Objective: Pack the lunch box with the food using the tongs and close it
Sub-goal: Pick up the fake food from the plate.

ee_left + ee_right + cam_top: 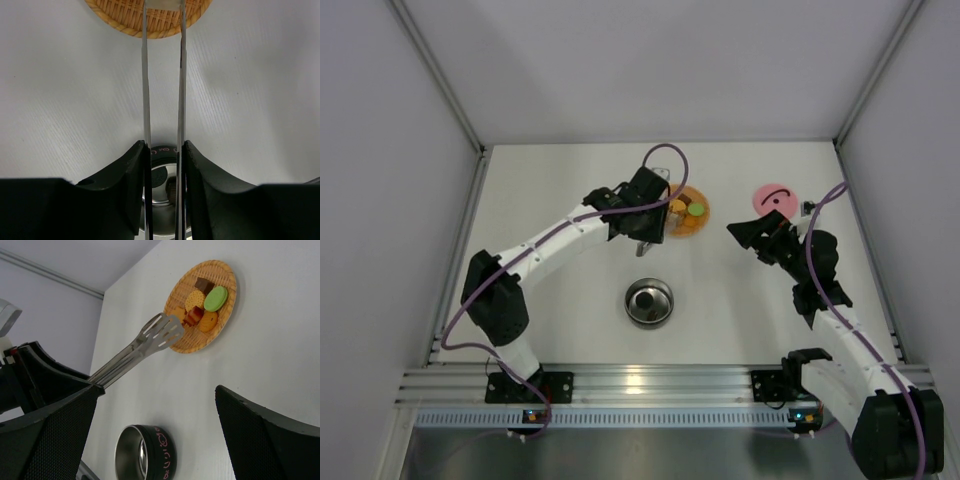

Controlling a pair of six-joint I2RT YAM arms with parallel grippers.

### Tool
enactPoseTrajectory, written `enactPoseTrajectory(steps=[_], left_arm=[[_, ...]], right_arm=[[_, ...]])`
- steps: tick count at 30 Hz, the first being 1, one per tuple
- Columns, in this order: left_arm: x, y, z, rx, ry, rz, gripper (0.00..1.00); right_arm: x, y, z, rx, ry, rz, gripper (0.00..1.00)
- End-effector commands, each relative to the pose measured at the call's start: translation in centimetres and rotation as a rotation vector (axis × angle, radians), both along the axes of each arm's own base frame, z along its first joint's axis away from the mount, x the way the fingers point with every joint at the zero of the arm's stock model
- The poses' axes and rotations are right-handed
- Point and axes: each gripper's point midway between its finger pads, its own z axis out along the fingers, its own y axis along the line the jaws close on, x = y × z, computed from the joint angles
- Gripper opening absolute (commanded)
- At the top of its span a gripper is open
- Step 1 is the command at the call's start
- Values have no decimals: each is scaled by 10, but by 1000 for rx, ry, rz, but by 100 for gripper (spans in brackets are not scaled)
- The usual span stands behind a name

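Lengthwise, tongs tips toward plate.

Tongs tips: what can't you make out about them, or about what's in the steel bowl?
Left wrist view: slim silver metal tongs run off the top edge; tips and small food pieces out of frame.
Top view: left tool hides the tongs and part of the flat woven orange-brown plate.
Inside the small round steel bowl: too small from above; bottom edge cuts it in right wrist view.

White table, steel lunch box, woven plate, pink lid, all apart
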Motion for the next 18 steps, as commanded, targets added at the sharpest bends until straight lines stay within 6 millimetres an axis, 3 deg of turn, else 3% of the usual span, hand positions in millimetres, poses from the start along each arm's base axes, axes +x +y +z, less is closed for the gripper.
enactPoseTrajectory(steps=[1, 6, 7, 9, 10, 11, 12, 18], left_arm=[[-11, 9, 59, -78, -100, -3, 36], [-45, 27, 67, -93, -68, -43, 37], [-54, 33, 76, -108, -80, -55, 37], [-73, 45, 68, -90, -35, -77, 37], [-81, 53, 76, -103, -47, -83, 37], [-91, 62, 68, -82, -20, -88, 37], [-102, 68, 76, -107, -28, -101, 38], [-153, 96, 72, -144, 32, -164, 39]], right_arm=[[8, -6, 25, -10, -79, -26, 99], [8, -6, 25, -6, -79, -22, 99], [8, -6, 26, -6, -80, -23, 99], [8, -6, 25, -5, -78, -22, 99], [9, -5, 25, -2, -78, -23, 99], [10, -5, 26, 0, -81, -21, 99], [10, -5, 26, 2, -79, -20, 99], [11, -4, 26, 8, -76, -18, 99]])
